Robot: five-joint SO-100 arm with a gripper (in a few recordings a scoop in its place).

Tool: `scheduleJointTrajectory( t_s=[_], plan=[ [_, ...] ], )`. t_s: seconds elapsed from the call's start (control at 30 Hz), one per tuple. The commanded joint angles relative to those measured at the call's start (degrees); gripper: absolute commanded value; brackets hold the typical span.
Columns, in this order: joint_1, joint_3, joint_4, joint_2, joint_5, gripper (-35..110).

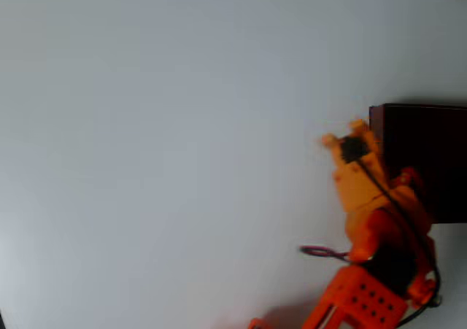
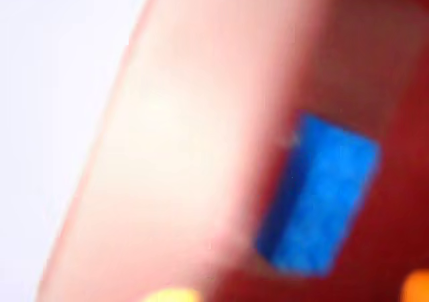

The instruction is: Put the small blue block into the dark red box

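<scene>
My arm: orange, reaching up from the bottom right of the overhead view across a pale, bare table (image 1: 160, 139).
My pincer (image 1: 349, 141): its tip sits right against the left wall of the box, near that wall's upper corner in the overhead view. From above I cannot make out the gap between my fingers, and the wrist view is too blurred to settle it, so I cannot tell whether I am open or closed.
Box (image 1: 427, 154): dark red walls, very dark inside, standing at the right edge of the overhead view and partly cut off by the frame. In the wrist view its wall runs as a broad, pale pink, washed-out band from top to bottom.
Block (image 2: 318, 195): bright blue, blurred, tilted, seen in the wrist view against dark red, just right of the pale band.
</scene>
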Motion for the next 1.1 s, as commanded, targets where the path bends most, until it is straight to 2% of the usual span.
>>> scheduleJointTrajectory(
  t_s=[0.0, 0.1, 0.33, 0.47, 0.63, 1.07],
  plan=[
    [-6.5, 2.9, 5.8, 11.16, -1.05, 8],
    [-15.47, 5.71, 10.11, 19.34, -2.02, 0],
    [-37.97, 17.4, 12.83, 39.2, -9.05, 0],
    [-45.88, 25.05, 14.41, 51.24, -13.71, 0],
    [-49.66, 37.79, 21.97, 75.32, -19.51, 0],
    [-52.12, 44.3, 24.43, 75.76, -20.21, 0]
  ],
)
